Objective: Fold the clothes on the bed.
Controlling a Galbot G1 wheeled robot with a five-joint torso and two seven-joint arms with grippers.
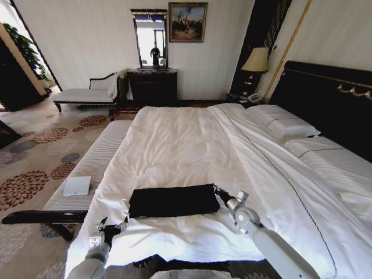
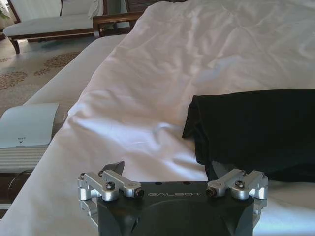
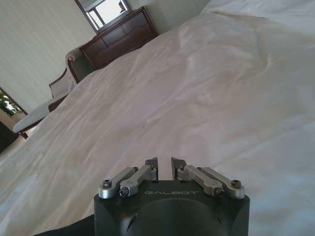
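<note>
Folded black fabric, the clothes (image 1: 173,200), is lying as a flat dark rectangle on the white duvet near the foot edge of the bed (image 1: 192,145), with the lettering hidden. The right gripper (image 1: 219,192) is sitting just beside the rectangle's right end, low over the duvet; in the right wrist view its fingertips (image 3: 152,162) are drawn almost together with only a thin slit between them, clamped on nothing. The left gripper (image 1: 111,226) is hanging near the bed's front left corner, apart from the clothes; in the left wrist view its linkages are spread wide and the folded shirt (image 2: 256,130) is lying ahead of it. A small white pad (image 1: 77,186) is resting on the pale bench (image 1: 93,165) beside the bed
</note>
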